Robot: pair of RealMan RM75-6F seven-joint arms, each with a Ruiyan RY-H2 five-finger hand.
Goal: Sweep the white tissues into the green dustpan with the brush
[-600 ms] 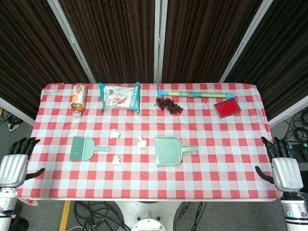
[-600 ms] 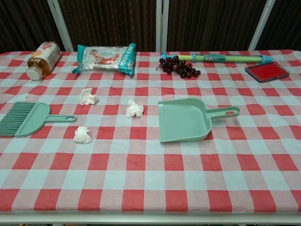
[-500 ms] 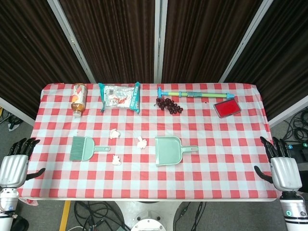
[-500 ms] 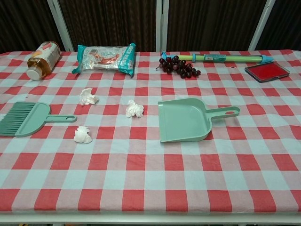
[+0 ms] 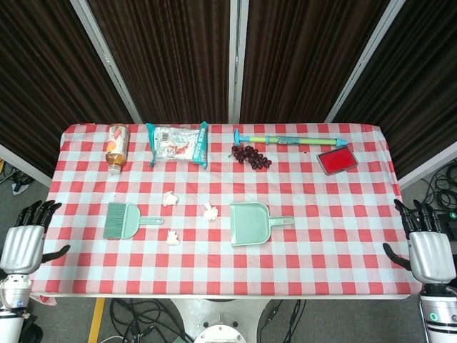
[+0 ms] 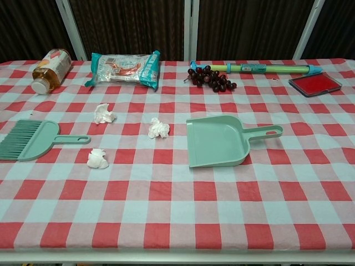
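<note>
Scene at the outset of the sweeping task, read left to right. The left hand (image 5: 21,246) is hovering off the desk's (image 5: 335,236) left edge, fingers apart and holding nothing. A bottle (image 5: 116,148) is lying on its side at the far left corner, with a snack packet (image 5: 178,143) beside it. The brush (image 5: 123,220) is lying flat near the left side, bristles pointing away from the dustpan and its handle pointing right toward the three white tissues (image 5: 208,211): one is sitting just beyond the handle, one just in front of it, one between the brush and the green dustpan (image 5: 251,224). The dustpan is resting near the middle, its handle extending right, its mouth facing left in the chest view. Grapes (image 5: 250,155), a long toy tube (image 5: 291,139) and a red pad (image 5: 337,160) are occupying the far right. The right hand (image 5: 428,254) is hovering off the right edge, fingers spread, empty. Judgement: the tissues are looking crumpled, soft and very light, so they may roll or catch under stiff bristles; the brush appears rigid plastic, best taken by its narrow handle, the dustpan likewise by its handle to steady it.
</note>
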